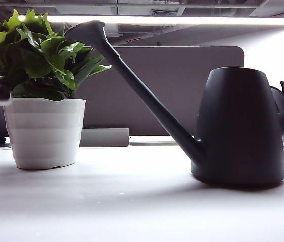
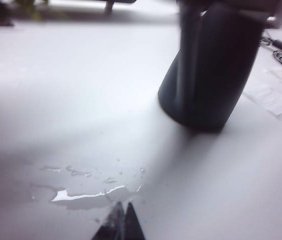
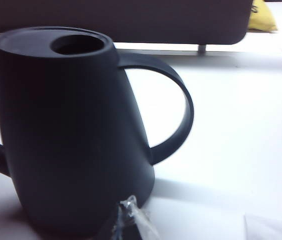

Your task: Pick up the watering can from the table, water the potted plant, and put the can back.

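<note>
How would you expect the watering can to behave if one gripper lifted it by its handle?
The can looks like rigid plastic, so it should keep its shape. Its long spout sits opposite the handle, so it may tip spout-down. Its wide base probably resists toppling. The left gripper and right gripper hang shut beside it.

Left end effector [image 2: 122, 225]: only two dark, pointed fingertips visible, tapering to narrow tips pressed together. Right end effector [image 3: 128, 222]: dark fingertips wrapped in crinkled clear film. No cables, screws or markings visible on either.
</note>
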